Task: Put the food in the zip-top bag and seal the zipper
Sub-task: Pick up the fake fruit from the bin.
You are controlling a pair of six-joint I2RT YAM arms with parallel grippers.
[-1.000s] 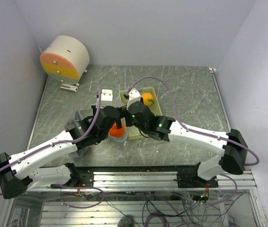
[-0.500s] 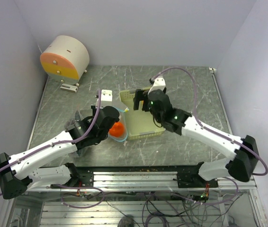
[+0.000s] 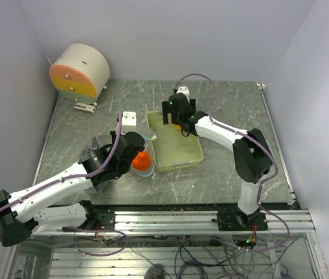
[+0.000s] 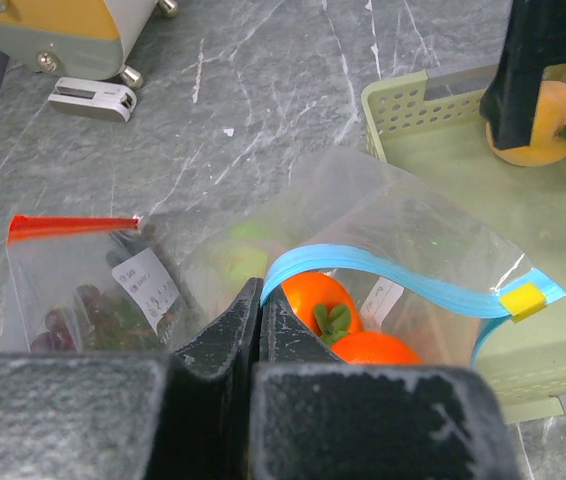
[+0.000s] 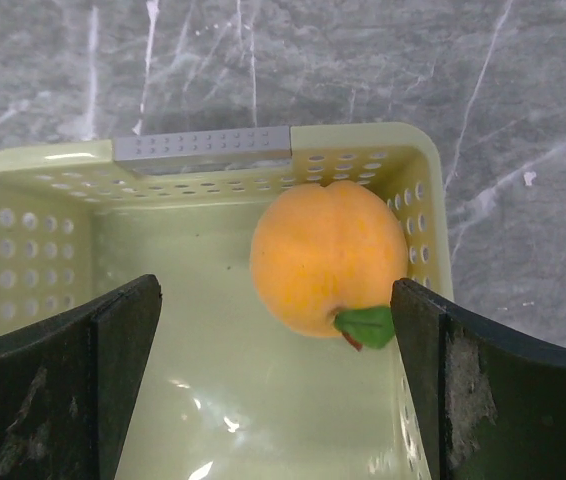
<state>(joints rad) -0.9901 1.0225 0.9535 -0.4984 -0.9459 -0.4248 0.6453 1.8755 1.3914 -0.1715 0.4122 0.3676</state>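
The zip-top bag (image 4: 393, 220) lies left of the basket, clear and crinkly. My left gripper (image 4: 260, 300) is shut on the mouth edge, where the teal zipper (image 4: 403, 285) begins; a separate small bag of dark grapes with a red zipper (image 4: 68, 227) lies off to the left. Two orange fruits (image 4: 321, 300) of the food and a green piece (image 4: 233, 262) show through the plastic. From above, the left gripper (image 3: 138, 156) sits by the bagged fruit (image 3: 142, 160). My right gripper (image 5: 275, 305) hangs open over a pale orange fruit (image 5: 328, 255), fingers either side, not touching. That gripper (image 3: 178, 118) is at the basket's far end.
The pale yellow-green basket (image 3: 195, 156) stands mid-table and holds only that one fruit (image 3: 180, 124). A round cream drum with an orange face (image 3: 80, 71) sits at the back left. A small white block (image 3: 131, 120) lies behind the bag. Walls close in on three sides.
My right gripper has left the bag's mouth and swung back to the basket's far end, over the pale orange fruit. The left gripper has kept its hold on the bag.
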